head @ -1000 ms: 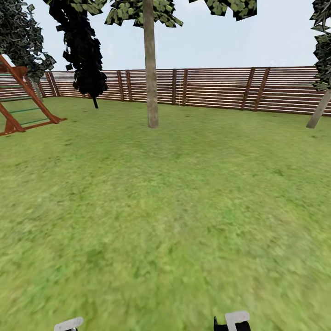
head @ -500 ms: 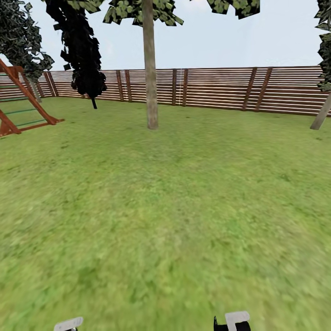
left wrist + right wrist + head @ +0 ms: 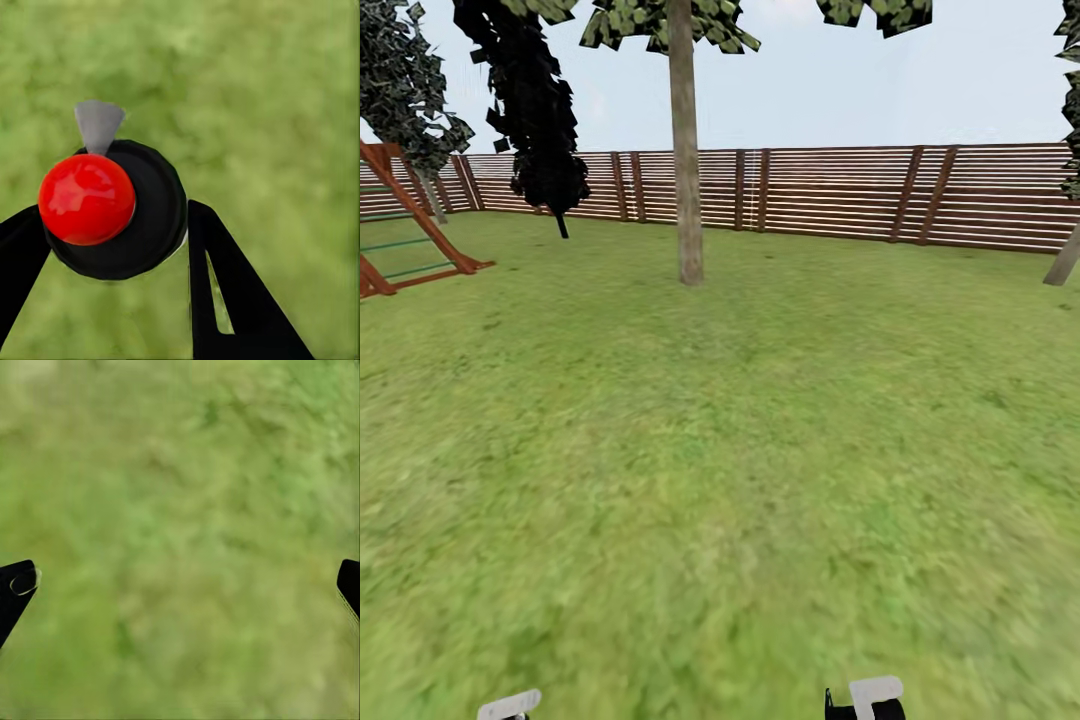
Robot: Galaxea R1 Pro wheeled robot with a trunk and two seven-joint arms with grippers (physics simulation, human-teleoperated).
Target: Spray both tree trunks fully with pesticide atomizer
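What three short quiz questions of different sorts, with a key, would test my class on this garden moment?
1. True or false: the left gripper is shut on the spray bottle.
2. Multiple choice: in the head view, the straight tree trunk stands (A) behind the fence, (B) on the lawn in front of the fence, (C) beside the right gripper.
3. Fill the gap: the right gripper is ____ over the grass, with nothing between its fingers.

Key: 1 true; 2 B; 3 open.
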